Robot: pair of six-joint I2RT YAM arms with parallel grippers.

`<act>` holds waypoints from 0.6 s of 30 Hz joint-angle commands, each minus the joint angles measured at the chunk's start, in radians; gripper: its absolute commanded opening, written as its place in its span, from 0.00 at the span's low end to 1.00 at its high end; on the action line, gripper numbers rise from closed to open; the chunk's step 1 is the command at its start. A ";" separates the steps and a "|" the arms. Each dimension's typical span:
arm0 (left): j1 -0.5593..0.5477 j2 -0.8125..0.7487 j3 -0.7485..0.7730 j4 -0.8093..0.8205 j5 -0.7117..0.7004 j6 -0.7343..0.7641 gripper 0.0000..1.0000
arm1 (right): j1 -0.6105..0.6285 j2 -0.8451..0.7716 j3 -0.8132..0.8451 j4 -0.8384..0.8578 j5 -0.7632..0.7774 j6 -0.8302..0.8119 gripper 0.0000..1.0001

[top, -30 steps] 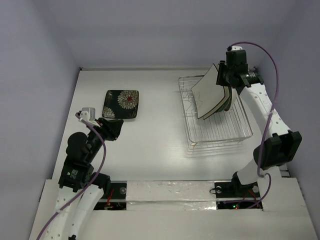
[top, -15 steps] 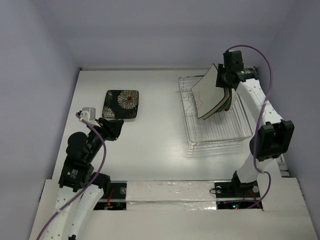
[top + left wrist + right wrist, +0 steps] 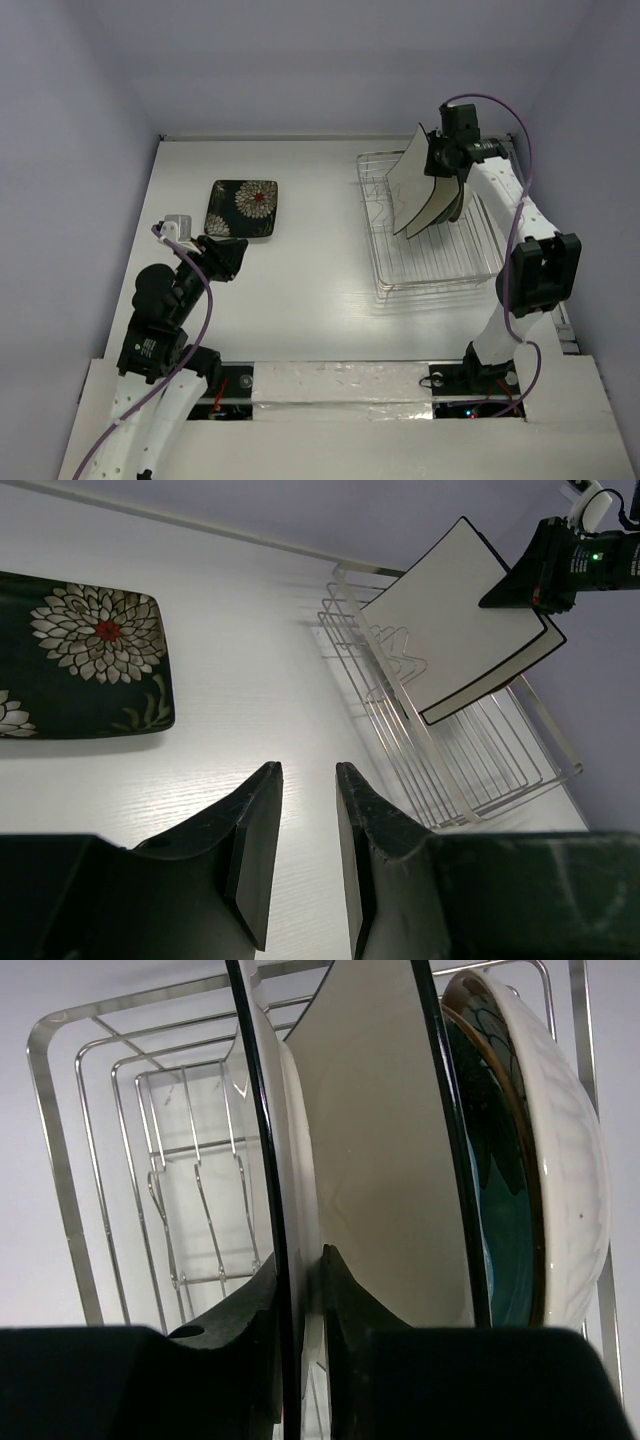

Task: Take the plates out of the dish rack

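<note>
The dish rack [image 3: 430,282] stands at the right. In it the white square dark-rimmed plate [image 3: 410,185] leans tilted, and my right gripper [image 3: 440,158] is shut on its upper edge. In the right wrist view the fingers [image 3: 345,1290] pinch that plate's dark rim [image 3: 262,1140] from both sides. Behind it stand a round teal plate [image 3: 500,1220] and a round white brown-rimmed plate [image 3: 572,1160]. The black floral plate [image 3: 243,208] lies flat on the table at the left. My left gripper [image 3: 308,770] hovers open and empty just in front of it.
White walls close in the table at the back and on both sides. The rack's front part holds only bare wire tines. The bare tabletop [image 3: 310,250] runs between the black plate and the rack.
My right gripper has closed on the white square plate's edge and shifted slightly left, and the plate stands a little more upright. The left arm has not moved.
</note>
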 commanded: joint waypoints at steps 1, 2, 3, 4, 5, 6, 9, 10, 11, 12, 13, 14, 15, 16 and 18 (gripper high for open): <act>0.003 0.004 0.012 0.054 0.017 0.003 0.25 | -0.010 -0.087 0.032 0.084 0.034 -0.007 0.00; 0.003 0.004 0.012 0.053 0.017 0.003 0.25 | -0.010 -0.096 0.054 0.084 0.028 -0.009 0.00; 0.003 0.006 0.012 0.053 0.017 0.003 0.25 | -0.010 -0.112 0.078 0.081 0.022 -0.004 0.00; 0.003 0.004 0.012 0.053 0.017 0.003 0.26 | -0.010 -0.121 0.078 0.080 0.016 -0.003 0.00; 0.003 0.004 0.012 0.054 0.018 0.003 0.26 | -0.010 -0.130 0.097 0.084 0.005 0.000 0.00; 0.003 0.003 0.012 0.054 0.017 0.003 0.26 | -0.010 -0.141 0.107 0.085 -0.013 0.004 0.00; 0.003 0.003 0.012 0.053 0.017 0.003 0.26 | -0.010 -0.199 0.127 0.105 -0.045 0.025 0.00; 0.003 0.003 0.012 0.053 0.015 0.003 0.26 | -0.010 -0.213 0.131 0.113 -0.055 0.037 0.00; 0.003 0.003 0.012 0.053 0.014 0.003 0.26 | -0.010 -0.228 0.137 0.119 -0.061 0.043 0.00; 0.003 0.001 0.012 0.053 0.014 0.001 0.26 | -0.010 -0.250 0.153 0.120 -0.059 0.046 0.00; 0.003 0.001 0.012 0.053 0.011 0.003 0.26 | -0.010 -0.259 0.160 0.119 -0.059 0.054 0.00; 0.003 0.001 0.012 0.051 0.009 0.001 0.26 | -0.010 -0.267 0.170 0.116 -0.058 0.057 0.00; 0.003 0.000 0.014 0.053 0.009 0.001 0.26 | -0.010 -0.280 0.179 0.108 -0.050 0.059 0.00; 0.003 0.000 0.012 0.051 0.009 0.001 0.26 | -0.010 -0.288 0.193 0.105 -0.043 0.063 0.00; 0.003 0.000 0.012 0.050 0.008 0.003 0.26 | -0.010 -0.320 0.197 0.102 -0.039 0.069 0.00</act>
